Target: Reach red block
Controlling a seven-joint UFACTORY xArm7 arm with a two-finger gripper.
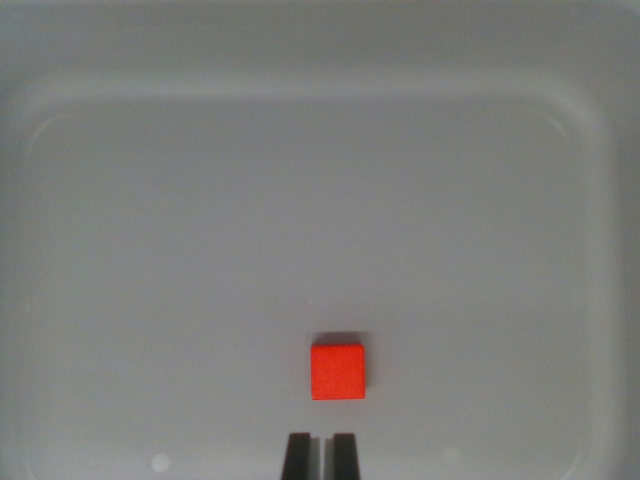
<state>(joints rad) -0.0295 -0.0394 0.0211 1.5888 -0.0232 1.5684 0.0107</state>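
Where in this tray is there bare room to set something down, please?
Nearly all the tray floor is bare: everything above the red block and on both sides, out to the rim. Only the strip between the block and the end effector is tight.

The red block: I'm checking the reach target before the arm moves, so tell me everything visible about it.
The red block is a small, plain, matte square seen from above, evenly red, with no markings. It lies flat on the pale grey tray, low and slightly right of centre, casting a thin shadow along its far edge. Nothing touches it; the gripper sits just below it, apart.
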